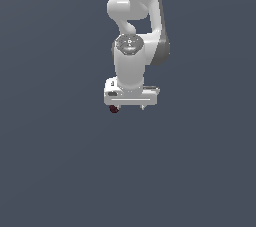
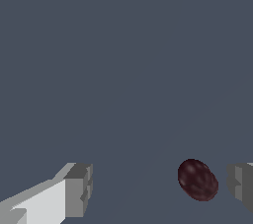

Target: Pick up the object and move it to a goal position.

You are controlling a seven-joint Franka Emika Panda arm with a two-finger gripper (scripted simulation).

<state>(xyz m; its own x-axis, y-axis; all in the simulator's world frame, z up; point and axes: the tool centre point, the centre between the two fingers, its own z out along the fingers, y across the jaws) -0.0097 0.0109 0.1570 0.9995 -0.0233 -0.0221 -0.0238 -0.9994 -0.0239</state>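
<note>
Fingers (image 2: 79,188) spread wide, ball (image 2: 197,179) off-centre near one pad; centre toward 3 o'clock of wrist view before pinching.

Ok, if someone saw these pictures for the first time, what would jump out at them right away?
First the white robot arm, hanging down the middle of the exterior view against a plain dark grey background. Then the tiny dark red ball, just under the gripper toward the exterior view's left. In the wrist view the ball sits between the open jaws, much nearer one finger than the other, touching neither.
</note>
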